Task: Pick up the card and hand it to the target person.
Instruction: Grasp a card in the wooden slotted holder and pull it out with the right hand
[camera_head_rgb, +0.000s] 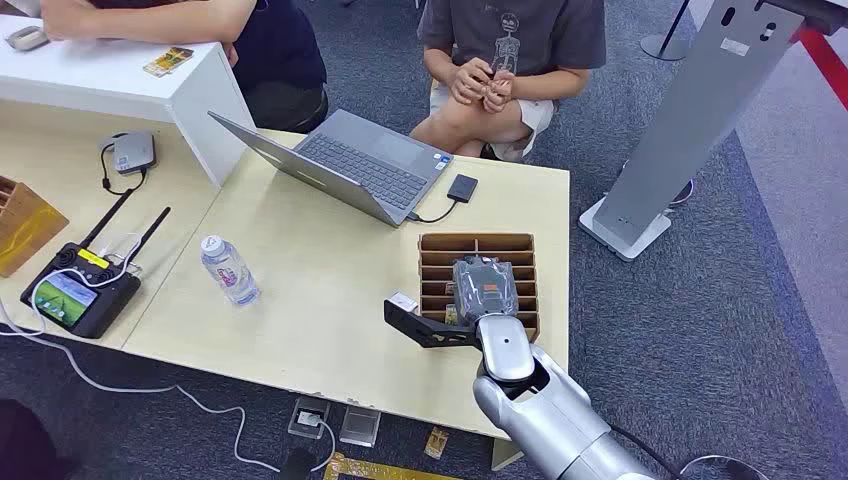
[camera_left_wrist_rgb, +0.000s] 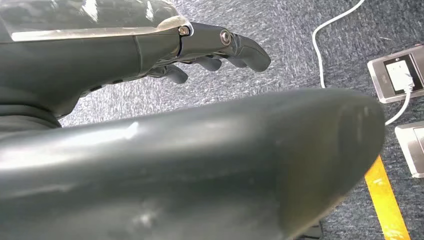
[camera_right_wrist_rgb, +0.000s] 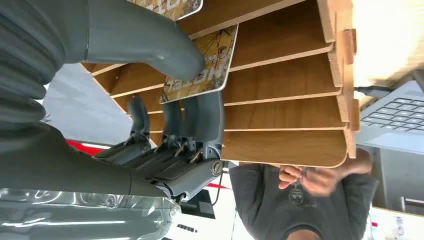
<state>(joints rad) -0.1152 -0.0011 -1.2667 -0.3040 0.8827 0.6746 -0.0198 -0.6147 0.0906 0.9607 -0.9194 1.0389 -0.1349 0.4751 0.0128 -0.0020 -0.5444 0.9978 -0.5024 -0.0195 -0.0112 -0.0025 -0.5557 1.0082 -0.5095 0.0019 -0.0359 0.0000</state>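
A slotted wooden card holder (camera_head_rgb: 478, 262) stands near the table's right edge. My right hand (camera_head_rgb: 483, 287) reaches down into it from above. In the right wrist view a card (camera_right_wrist_rgb: 205, 62) with yellow-brown print stands in one slot of the holder (camera_right_wrist_rgb: 285, 75), and my right hand (camera_right_wrist_rgb: 175, 100) pinches it between the thick thumb (camera_right_wrist_rgb: 145, 47) and the dark fingers (camera_right_wrist_rgb: 207, 117). A second card (camera_right_wrist_rgb: 167, 6) sits in a neighbouring slot. A person in a grey T-shirt (camera_head_rgb: 512, 45) sits across the table, hands together. My left hand (camera_left_wrist_rgb: 210, 47) hangs over the carpet, fingers loosely bent, holding nothing.
On the table are an open laptop (camera_head_rgb: 350, 160) with a small drive (camera_head_rgb: 462, 187), a water bottle (camera_head_rgb: 228, 270) and a remote controller (camera_head_rgb: 72, 297). A second person (camera_head_rgb: 270, 45) leans on a white box (camera_head_rgb: 120, 75). A grey stand (camera_head_rgb: 690, 130) rises at the right. Floor sockets (camera_left_wrist_rgb: 395, 75) lie below.
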